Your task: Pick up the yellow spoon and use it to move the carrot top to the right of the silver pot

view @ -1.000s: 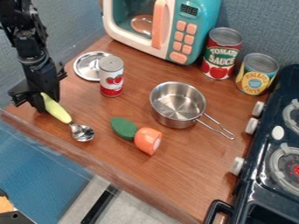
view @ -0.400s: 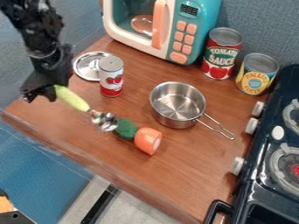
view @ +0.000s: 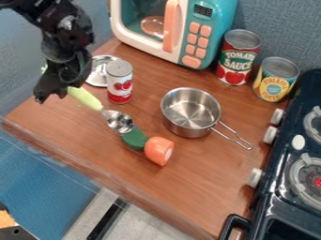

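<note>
With the yellow spoon gripped in the jaws, its bowl by the carrot top to their lower right, you should next push that rightward, clearing the silver pot.

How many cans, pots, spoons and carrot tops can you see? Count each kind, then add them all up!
Cans: 3
Pots: 1
Spoons: 1
Carrot tops: 1
Total: 6
</note>
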`<state>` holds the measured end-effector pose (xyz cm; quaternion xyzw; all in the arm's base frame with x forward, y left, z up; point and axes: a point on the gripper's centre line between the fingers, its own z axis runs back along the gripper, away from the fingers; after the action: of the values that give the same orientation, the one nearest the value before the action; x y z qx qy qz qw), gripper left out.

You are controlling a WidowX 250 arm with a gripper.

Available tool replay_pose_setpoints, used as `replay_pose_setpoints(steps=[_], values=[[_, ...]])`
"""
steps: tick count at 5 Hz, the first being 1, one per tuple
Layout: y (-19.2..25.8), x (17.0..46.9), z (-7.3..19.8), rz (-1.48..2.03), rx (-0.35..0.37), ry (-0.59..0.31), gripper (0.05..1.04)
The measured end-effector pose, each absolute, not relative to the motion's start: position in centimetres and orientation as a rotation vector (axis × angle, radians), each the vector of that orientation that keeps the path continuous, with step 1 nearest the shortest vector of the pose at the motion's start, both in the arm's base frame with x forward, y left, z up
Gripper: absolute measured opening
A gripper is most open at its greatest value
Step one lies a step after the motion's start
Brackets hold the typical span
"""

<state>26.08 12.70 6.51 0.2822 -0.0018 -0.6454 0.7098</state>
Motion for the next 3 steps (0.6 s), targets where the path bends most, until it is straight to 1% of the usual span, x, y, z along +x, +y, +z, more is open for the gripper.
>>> replay_pose_setpoints(steps=[1, 2, 3], values=[[12.7, 26.0, 5.5, -1.453, 0.610, 0.037, 0.404], [11.5, 26.3, 4.4, -1.481, 0.591, 0.060, 0.404], [10.8, 26.4, 3.7, -1.484, 0.568, 0.062, 0.404]])
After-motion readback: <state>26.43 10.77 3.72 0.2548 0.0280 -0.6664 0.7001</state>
